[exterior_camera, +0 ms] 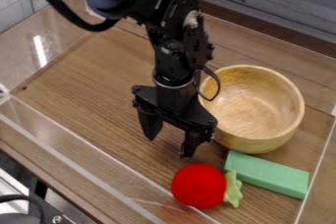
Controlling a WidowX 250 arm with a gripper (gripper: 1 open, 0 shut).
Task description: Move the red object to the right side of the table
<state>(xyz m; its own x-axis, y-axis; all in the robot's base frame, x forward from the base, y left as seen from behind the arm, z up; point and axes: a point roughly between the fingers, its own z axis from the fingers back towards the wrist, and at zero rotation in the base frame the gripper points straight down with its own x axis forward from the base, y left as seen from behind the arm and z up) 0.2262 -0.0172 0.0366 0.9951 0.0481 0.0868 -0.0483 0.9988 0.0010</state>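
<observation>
The red object (199, 185) is a small rounded red plush fruit with a light green leafy end pointing right. It lies on the brown wood-grain table (92, 90) near the front acrylic wall, touching the left end of the green block. My gripper (174, 137) hangs just above and behind it, fingers spread open and empty, pointing down at the tabletop.
A wooden bowl (256, 106) stands to the right of the gripper. A flat green rectangular block (270, 173) lies in front of the bowl. Low clear acrylic walls (79, 159) border the table at front and left.
</observation>
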